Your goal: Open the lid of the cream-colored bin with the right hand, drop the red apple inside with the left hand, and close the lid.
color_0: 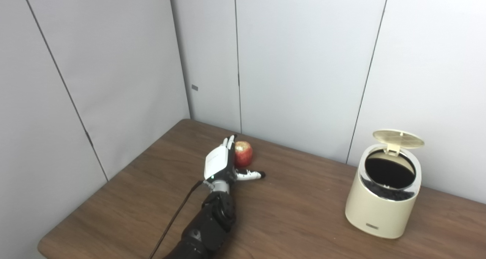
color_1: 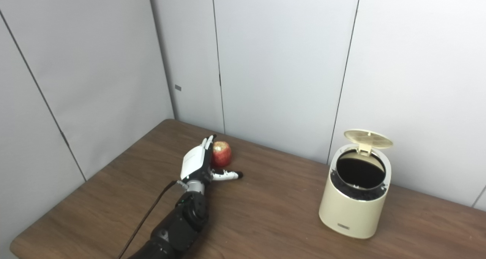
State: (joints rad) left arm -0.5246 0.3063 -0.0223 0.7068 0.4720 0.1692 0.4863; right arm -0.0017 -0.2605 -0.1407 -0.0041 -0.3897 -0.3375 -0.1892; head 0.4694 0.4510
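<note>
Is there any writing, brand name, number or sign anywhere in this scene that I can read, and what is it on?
No text here can be read.
Small dark label low on the front of the cream-colored bin: too small and blurred to read.
Small grey plate on the wall panel: no legible marking.
White back of the left hand: faint grey marking, not legible.
The red apple and the table show no writing.

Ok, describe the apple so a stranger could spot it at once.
Start at the brown wooden table and look toward its far left part, near the wall corner. There the left hand lies open, and the red apple sits on the table against its fingers, the only small round red thing, far from the cream-colored bin.
</note>
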